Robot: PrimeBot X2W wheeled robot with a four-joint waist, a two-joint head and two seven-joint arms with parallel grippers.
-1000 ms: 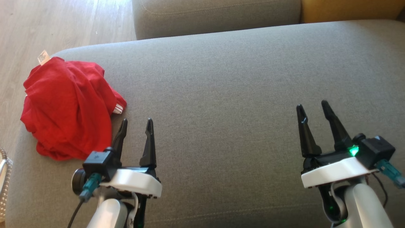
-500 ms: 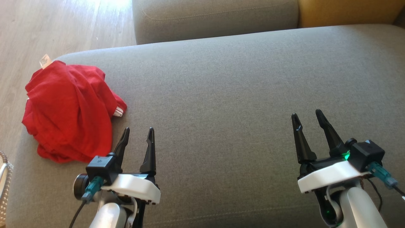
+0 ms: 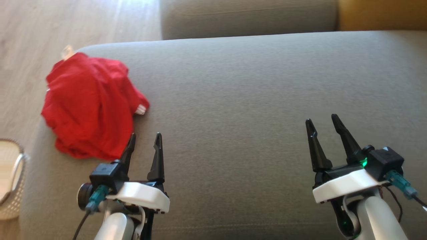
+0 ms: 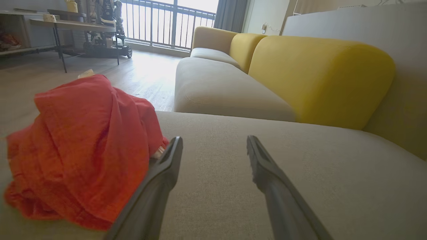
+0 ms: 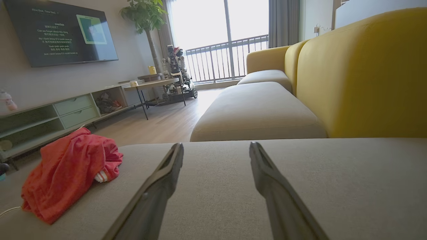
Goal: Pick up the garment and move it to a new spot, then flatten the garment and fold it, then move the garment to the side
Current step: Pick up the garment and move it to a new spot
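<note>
Left pincer (image 3: 144,136): fingers wide apart, holding nothing, low over the grey cushion (image 3: 253,86). Right pincer (image 3: 321,119): also wide and empty, at 3 o'clock from my left, well apart. Red garment (image 3: 90,103): crumpled heap at the cushion's left end, 10 o'clock from my left pincer, just beside its outer finger.

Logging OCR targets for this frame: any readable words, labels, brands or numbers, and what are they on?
TV screen: several lines of white text beside a green panel, too small to read reliably.
White tag on the red garment: blurred, no print can be made out.
No other text is readable.
</note>
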